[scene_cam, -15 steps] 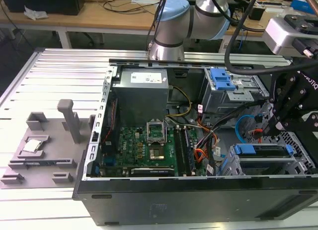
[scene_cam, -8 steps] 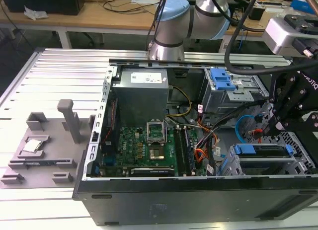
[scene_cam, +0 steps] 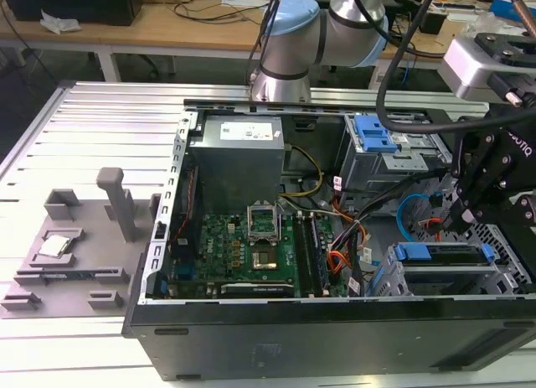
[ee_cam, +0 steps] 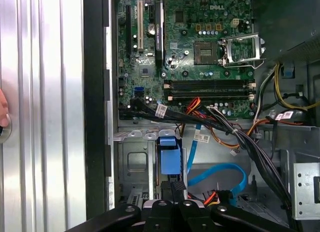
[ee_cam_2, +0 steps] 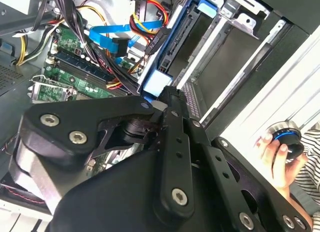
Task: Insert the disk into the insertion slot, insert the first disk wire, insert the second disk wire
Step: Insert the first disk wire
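One disk (scene_cam: pixel 444 254) in one slot (scene_cam: pixel 440 281), one tool (scene_cam: pixel 461 222) above

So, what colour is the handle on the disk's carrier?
Bright blue; the handle shows best in the first wrist view.

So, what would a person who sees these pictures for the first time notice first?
The open computer case with its green motherboard sits in the middle of the exterior view. At that view's right, the black gripper hangs close over the disk in its bright blue carrier.
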Tool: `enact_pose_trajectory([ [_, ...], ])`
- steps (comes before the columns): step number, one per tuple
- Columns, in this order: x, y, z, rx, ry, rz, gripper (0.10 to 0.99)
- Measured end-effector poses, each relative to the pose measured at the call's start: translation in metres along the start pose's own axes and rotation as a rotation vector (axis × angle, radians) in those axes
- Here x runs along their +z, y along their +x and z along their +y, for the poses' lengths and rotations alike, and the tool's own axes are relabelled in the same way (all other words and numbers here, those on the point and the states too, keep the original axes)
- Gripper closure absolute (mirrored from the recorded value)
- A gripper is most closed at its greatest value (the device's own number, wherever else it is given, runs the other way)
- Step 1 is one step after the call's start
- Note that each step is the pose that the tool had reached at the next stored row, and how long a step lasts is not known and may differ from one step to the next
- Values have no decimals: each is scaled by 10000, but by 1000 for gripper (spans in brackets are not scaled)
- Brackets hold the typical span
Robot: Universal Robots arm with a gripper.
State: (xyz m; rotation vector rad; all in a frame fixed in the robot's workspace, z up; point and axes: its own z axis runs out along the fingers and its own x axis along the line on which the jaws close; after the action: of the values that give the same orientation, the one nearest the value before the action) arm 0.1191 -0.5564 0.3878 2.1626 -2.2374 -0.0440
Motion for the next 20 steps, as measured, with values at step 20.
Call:
enact_pose_trajectory([
  [20, 108, -68, -190, -7, 0, 6, 980],
])
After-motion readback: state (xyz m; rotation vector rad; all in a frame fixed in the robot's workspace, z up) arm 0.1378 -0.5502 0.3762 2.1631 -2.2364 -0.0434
